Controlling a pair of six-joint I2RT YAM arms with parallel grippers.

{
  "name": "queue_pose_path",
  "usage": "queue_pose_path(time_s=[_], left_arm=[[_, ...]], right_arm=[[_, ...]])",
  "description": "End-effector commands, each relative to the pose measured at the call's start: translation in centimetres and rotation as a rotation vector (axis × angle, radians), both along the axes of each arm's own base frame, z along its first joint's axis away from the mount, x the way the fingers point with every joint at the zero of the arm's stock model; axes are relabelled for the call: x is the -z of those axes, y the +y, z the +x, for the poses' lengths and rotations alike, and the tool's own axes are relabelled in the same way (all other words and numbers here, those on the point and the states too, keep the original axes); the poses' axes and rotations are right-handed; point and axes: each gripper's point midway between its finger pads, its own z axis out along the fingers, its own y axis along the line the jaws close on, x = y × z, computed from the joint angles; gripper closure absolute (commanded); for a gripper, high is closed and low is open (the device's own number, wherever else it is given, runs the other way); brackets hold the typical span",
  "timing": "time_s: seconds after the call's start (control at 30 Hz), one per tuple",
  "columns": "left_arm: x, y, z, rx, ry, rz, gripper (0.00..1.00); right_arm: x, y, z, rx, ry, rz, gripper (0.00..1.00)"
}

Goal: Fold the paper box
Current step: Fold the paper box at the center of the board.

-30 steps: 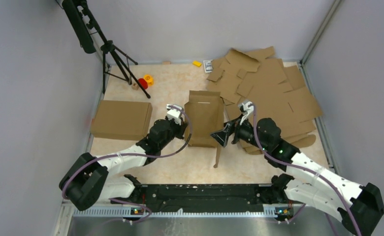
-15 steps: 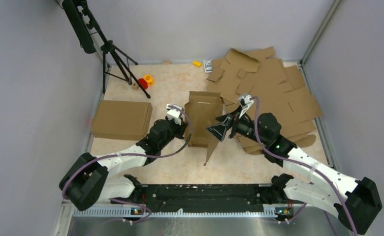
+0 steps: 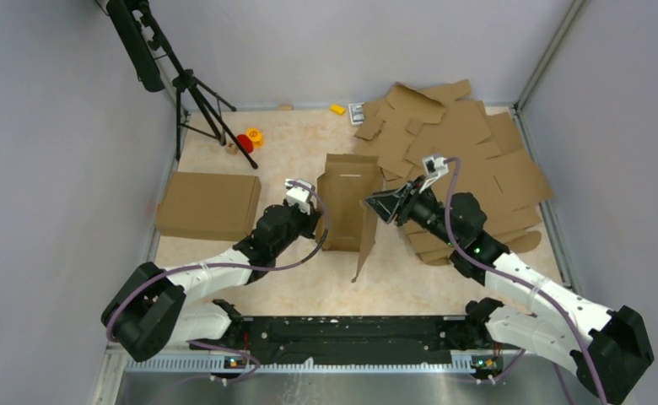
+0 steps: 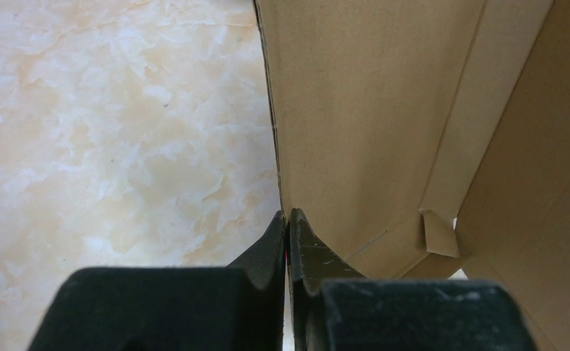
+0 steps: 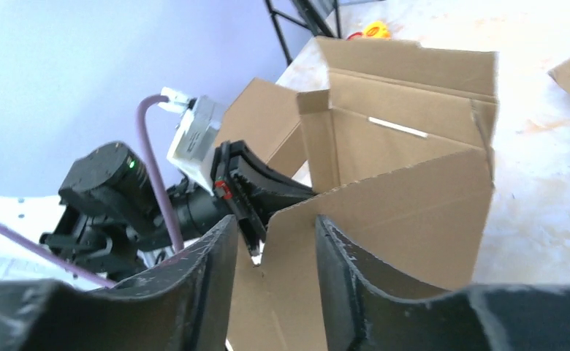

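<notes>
The paper box [image 3: 347, 198] is a brown cardboard blank, half raised in the middle of the table, its walls standing. My left gripper [image 3: 315, 221] is shut on the box's left wall, whose thin edge runs down into the closed fingertips [image 4: 288, 217]. My right gripper [image 3: 373, 205] is at the box's right side, where a long side flap [image 3: 364, 245] stands on edge. In the right wrist view its jaws [image 5: 275, 223] stand apart, with the flap's rounded corner [image 5: 289, 219] between them. The left gripper [image 5: 249, 183] shows beyond that flap.
A closed brown box [image 3: 207, 205] lies at the left. Flat cardboard blanks [image 3: 469, 160] are heaped at the back right, reaching under the right arm. A black tripod [image 3: 195, 93] stands back left beside red and yellow bits [image 3: 248, 139]. A yellow block [image 3: 337, 109] is near the back wall.
The right gripper has moved away from the arm bases along the box's right side, and its jaws have narrowed. The long side flap has swung in closer to the box. The left arm is still.
</notes>
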Motion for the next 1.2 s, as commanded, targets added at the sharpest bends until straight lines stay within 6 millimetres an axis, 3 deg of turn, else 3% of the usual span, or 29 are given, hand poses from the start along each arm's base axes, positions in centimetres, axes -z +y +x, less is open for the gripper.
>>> queue_pose_path(time_s=[0.0, 0.13, 0.37, 0.5, 0.7, 0.87, 1.0, 1.17], left_arm=[[-1.7, -0.6, 0.1, 0.017, -0.051, -0.051, 0.98], [-1.8, -0.6, 0.1, 0.015, -0.054, -0.051, 0.98], [-2.2, -0.5, -0.1, 0.017, -0.072, -0.069, 0.98], [-2.8, -0.5, -0.3, 0.022, -0.096, -0.093, 0.99], [-3.8, -0.1, -0.6, 0.011, -0.145, -0.142, 0.99], [-4.1, -0.4, -0.4, 0.016, -0.148, -0.145, 0.99], [-4.0, -0.4, -0.4, 0.016, -0.148, -0.143, 0.99], [-4.0, -0.4, -0.5, 0.016, -0.148, -0.14, 0.99]], right_arm=[[-0.9, -2.7, 2.0, 0.188, 0.037, 0.108, 0.64], [-0.5, -4.0, 2.6, 0.268, 0.067, 0.145, 0.71], [0.3, -5.6, 3.9, 0.371, 0.132, 0.098, 0.32], [0.1, -5.2, 4.4, 0.355, 0.168, 0.074, 0.21], [-0.9, -4.4, 5.6, 0.284, 0.229, 0.004, 0.2], [1.8, -3.9, 6.9, 0.214, 0.369, -0.196, 0.23], [3.8, -3.3, 6.8, 0.155, 0.41, -0.266, 0.35], [3.4, -3.7, 6.4, 0.156, 0.369, -0.266, 0.47]])
